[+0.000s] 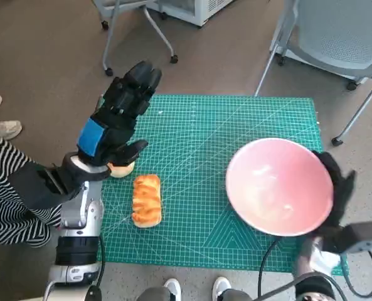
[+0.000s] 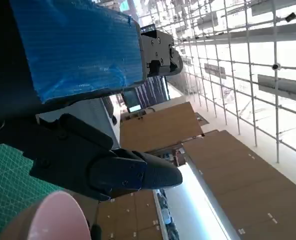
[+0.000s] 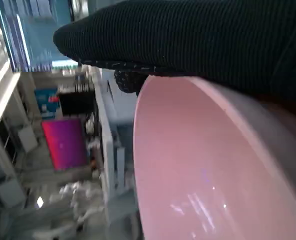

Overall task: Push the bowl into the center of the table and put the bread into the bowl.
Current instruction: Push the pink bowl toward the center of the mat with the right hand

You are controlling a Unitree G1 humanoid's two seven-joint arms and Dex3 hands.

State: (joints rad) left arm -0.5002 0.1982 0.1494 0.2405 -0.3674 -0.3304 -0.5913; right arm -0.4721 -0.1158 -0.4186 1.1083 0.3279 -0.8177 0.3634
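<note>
The left hand [image 1: 113,128] is black with blue tape across its back, the right hand [image 1: 337,188] black-gloved, both forearms pale with black cables.

Office or lab: wheeled chairs [image 1: 336,44], cutting mat [image 1: 236,125].

Bowl [image 1: 278,186] glossy smooth; bread [image 1: 147,199] shiny crust; right hand [image 1: 337,188] knit cloth

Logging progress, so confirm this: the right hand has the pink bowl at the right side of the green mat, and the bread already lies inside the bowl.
Wrong on the bread. In the head view the bread lies on the green mat, left of the pink bowl and apart from it; the bowl looks empty. The right hand at the bowl, on the mat's right side, is correct.
</note>
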